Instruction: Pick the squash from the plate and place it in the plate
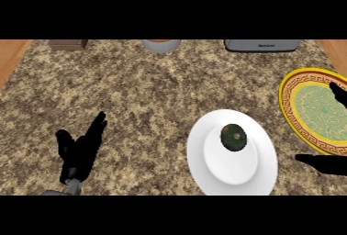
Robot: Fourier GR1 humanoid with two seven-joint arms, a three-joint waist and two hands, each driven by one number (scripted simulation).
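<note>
A dark green squash [233, 137] lies on the white plate [207, 166] at the lower middle right of the counter. To its right, at the view's edge, stands a yellow-rimmed plate [290, 87] with a green patterned centre and nothing on it. My right hand [325, 164] shows only partly at the right edge, its thumb low beside the white plate and one finger [339, 94] over the yellow plate; it is spread open and touches neither the squash nor a plate. My left hand [80, 149] rests open at the lower left, fingers up.
Along the counter's far edge stand a brown wooden box [68, 43], a grey bowl [161, 45] and a grey appliance [261, 44]. Wooden strips border the granite top at left and right.
</note>
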